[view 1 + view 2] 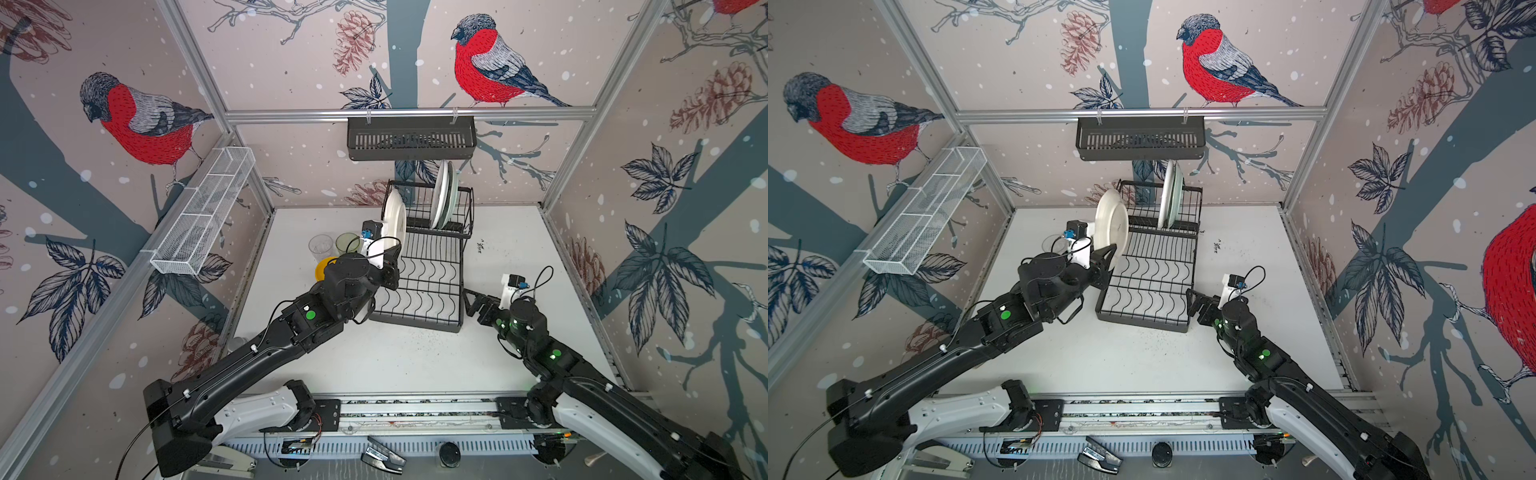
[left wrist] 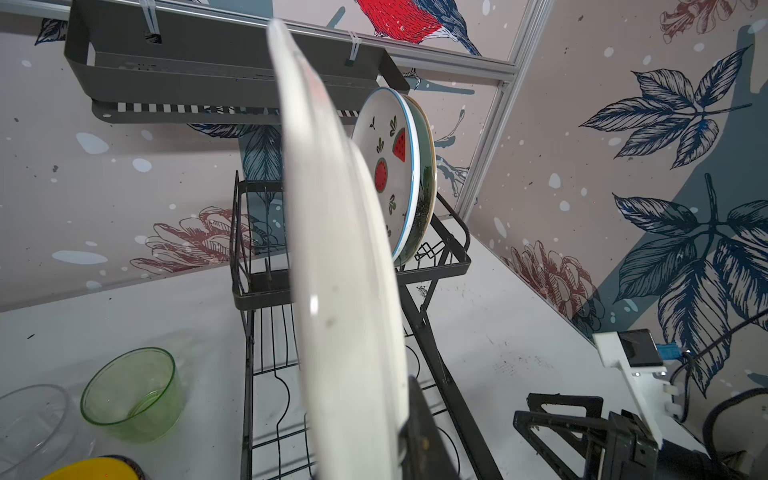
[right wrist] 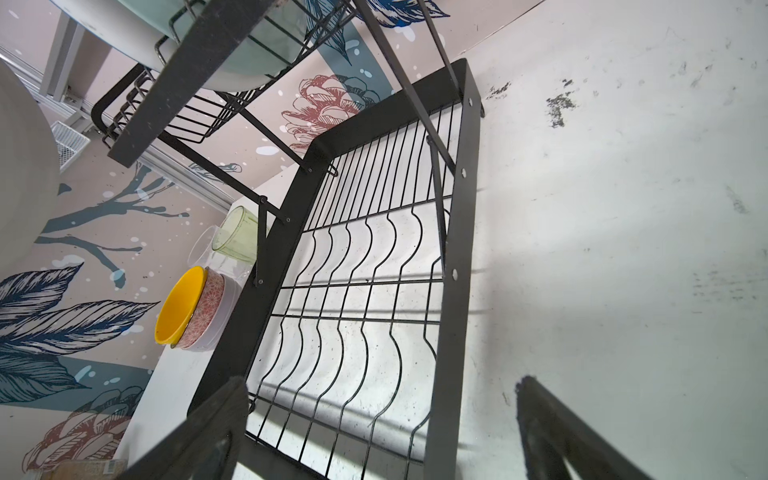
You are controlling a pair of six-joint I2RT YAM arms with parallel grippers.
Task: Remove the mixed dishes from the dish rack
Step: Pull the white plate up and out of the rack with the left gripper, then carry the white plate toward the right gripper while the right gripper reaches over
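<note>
Left gripper (image 1: pixel 392 266) pinching the lower rim of a round cream plate (image 1: pixel 395 218), held on edge at the left side of the black wire two-level dish rack (image 3: pixel 459 232).

The plate stands nearly upright beside the raised basket; in that basket's slots a white watermelon-patterned plate (image 2: pixel 390 166) and a green plate (image 2: pixel 426 187) stand close together; the right gripper (image 1: pixel 471 299) sits by the rack's near right corner, fingers spread wide, gripping nothing; on the white tabletop (image 1: pixel 519 257) left of the rack stand a clear glass tumbler (image 1: pixel 321 247) and a pale-green glass tumbler (image 1: pixel 347 243); beside them a yellow bowl (image 3: pixel 180 305) nests in a pink-patterned bowl (image 3: pixel 210 307) and a pale lilac bowl (image 3: pixel 224 316).
</note>
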